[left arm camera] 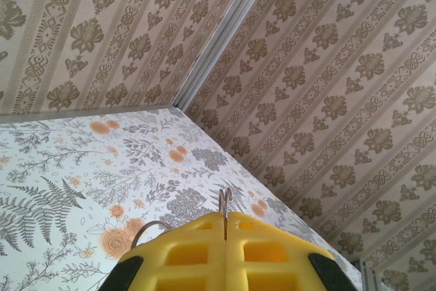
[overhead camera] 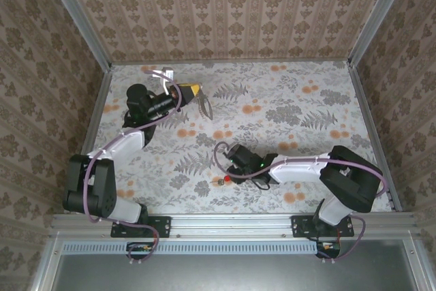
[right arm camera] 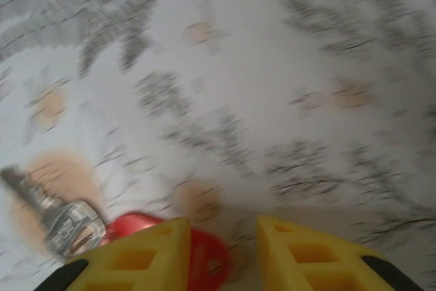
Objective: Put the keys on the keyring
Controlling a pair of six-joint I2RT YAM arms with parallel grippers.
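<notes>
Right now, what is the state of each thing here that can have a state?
left gripper: jaws shut on the keyring.
keyring: held between the left jaws.
key: lying on the table, not on the keyring.
right gripper: jaws open, low at the key's red head.

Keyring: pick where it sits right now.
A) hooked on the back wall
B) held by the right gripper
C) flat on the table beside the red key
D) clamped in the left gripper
D: in the top view the keyring sticks out from the left gripper, whose yellow fingers are closed on it, and the left wrist view shows its metal wire pinched at their seam.
</notes>
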